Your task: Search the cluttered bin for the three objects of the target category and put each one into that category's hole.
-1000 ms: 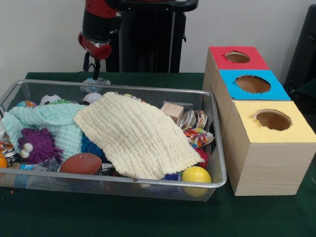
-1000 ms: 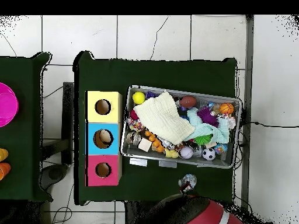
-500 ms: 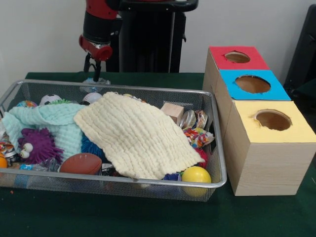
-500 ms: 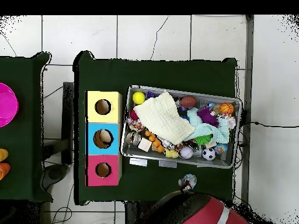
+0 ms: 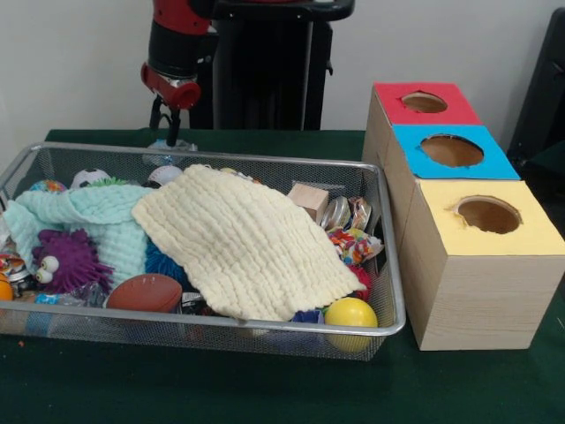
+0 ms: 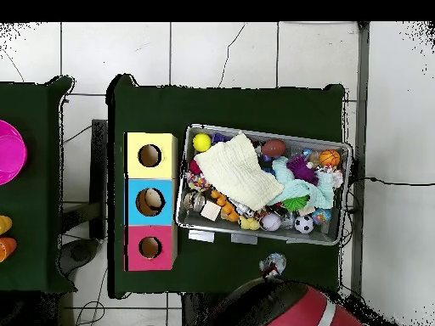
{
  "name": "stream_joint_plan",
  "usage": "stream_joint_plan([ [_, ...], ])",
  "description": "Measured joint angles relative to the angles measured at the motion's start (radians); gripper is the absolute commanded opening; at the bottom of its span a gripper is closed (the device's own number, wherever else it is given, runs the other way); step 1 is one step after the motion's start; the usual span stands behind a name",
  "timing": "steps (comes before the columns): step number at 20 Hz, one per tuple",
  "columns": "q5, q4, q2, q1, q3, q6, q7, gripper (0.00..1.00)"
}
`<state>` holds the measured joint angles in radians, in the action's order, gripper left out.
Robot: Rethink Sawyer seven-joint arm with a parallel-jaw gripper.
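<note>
A wire mesh bin (image 5: 265, 161) holds a heap of toys under a cream cloth (image 5: 247, 243) and a mint cloth (image 5: 97, 216). Showing around the cloths are a purple spiky toy (image 5: 66, 261), a brown football (image 5: 144, 292), a yellow ball (image 5: 350, 314), a wooden block (image 5: 308, 199) and a soccer ball (image 5: 88, 177). My gripper (image 5: 166, 119) hangs behind the bin's far rim, over a pale clear object (image 5: 168, 147) on the table. From overhead the gripper (image 6: 273, 266) sits just outside the bin (image 6: 255, 240).
Three boxes stand in a row beside the bin, each with a round hole on top: red (image 5: 388, 93), blue (image 5: 494, 163) and yellow (image 5: 530, 238). Something pale lies inside the blue box's hole (image 6: 150, 201). A pink round object (image 6: 8, 153) sits on a separate table.
The gripper has sunk very slightly behind the bin. Nothing in the bin has moved.
</note>
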<state>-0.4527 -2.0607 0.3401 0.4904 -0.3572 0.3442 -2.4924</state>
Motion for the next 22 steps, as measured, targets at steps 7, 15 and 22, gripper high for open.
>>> stream_joint_plan([
  [7,0.000,-0.001,0.006,0.023,0.013,0.000,0.000,1.00],
  [15,0.000,-0.002,0.022,0.025,0.025,0.000,0.000,1.00],
  [22,0.000,-0.006,0.059,0.020,0.056,-0.001,0.000,1.00],
])
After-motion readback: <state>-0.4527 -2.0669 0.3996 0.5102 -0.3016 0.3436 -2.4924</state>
